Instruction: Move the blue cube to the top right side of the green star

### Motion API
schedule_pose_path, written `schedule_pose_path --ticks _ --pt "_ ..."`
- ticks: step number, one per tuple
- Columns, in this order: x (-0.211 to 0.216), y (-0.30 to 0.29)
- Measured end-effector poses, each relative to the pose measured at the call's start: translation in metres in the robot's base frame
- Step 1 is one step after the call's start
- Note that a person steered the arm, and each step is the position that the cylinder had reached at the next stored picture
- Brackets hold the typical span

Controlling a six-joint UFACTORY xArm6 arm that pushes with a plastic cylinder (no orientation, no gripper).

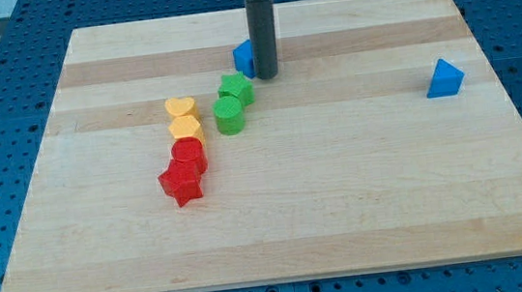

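Observation:
The blue cube (244, 57) sits near the view's top centre, partly hidden behind my rod. My tip (266, 75) rests on the board just right of the cube, touching or nearly touching it. The green star (236, 89) lies just below and left of the tip, directly below the cube. A green cylinder (229, 115) sits right below the star.
A yellow heart (180, 108) and a yellow block (186, 128) sit left of the green pair. A red cylinder (188, 156) and a red star (182, 184) lie below them. A blue triangular block (444, 78) sits at the view's right. The wooden board (345, 205) holds everything.

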State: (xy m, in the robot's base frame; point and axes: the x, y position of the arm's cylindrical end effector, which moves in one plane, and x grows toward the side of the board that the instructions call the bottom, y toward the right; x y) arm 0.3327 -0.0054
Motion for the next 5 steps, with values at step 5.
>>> schedule_pose_path --ticks 5 --pt "-0.079 -0.005"
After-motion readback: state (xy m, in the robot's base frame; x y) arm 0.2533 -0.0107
